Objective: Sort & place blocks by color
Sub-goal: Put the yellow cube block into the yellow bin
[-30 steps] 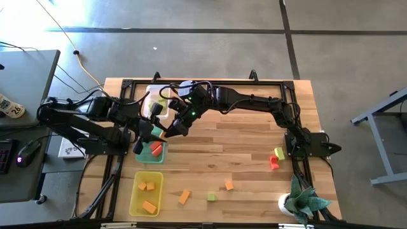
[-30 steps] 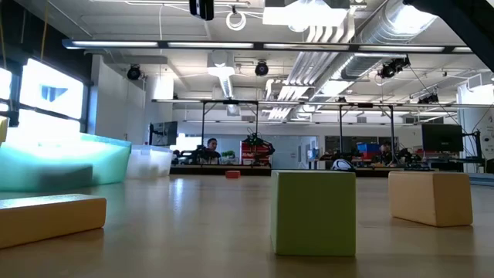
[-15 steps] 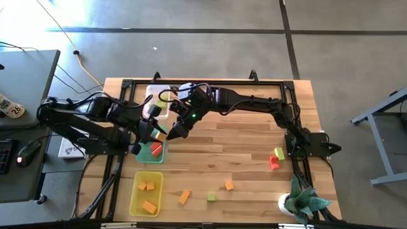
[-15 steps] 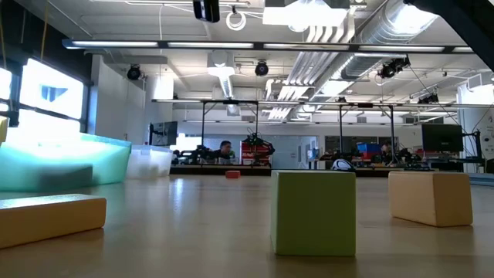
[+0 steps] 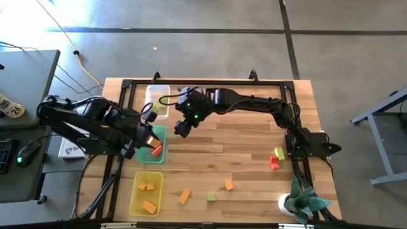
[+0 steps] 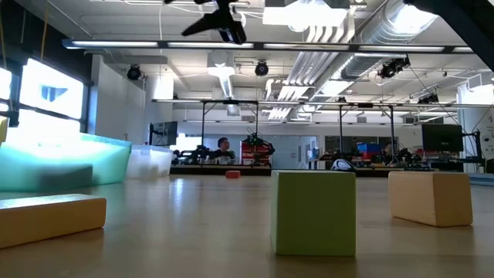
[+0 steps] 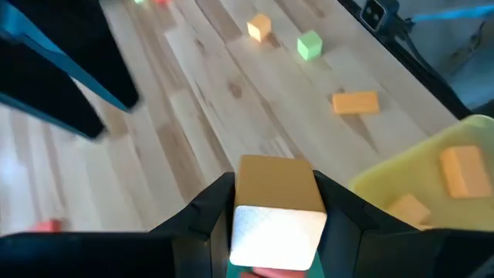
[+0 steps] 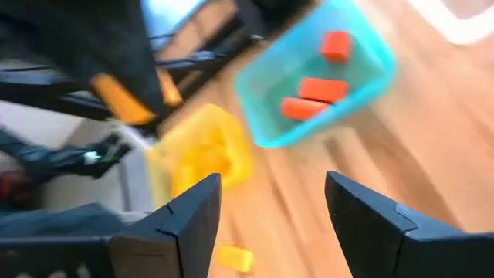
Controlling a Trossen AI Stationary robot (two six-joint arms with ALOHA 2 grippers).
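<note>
Gripping orange block (image 7: 278, 202), left claw (image 7: 274, 224) above green tray (image 5: 157, 156).

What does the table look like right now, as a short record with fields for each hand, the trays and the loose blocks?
left hand: shut on an orange block, over the green tray
right hand: open, empty, above the table
green tray: red blocks inside
yellow tray: orange blocks inside
clear tray: contents cannot be told
loose blocks: orange, green, red on the wood

Two dark, matte-black jointed arms with black cables running along their links. Left tool (image 7: 278, 224): angular black fingers. Right tool (image 8: 270, 212): broad, faceted black fingers; a green light glows near its wrist.
</note>
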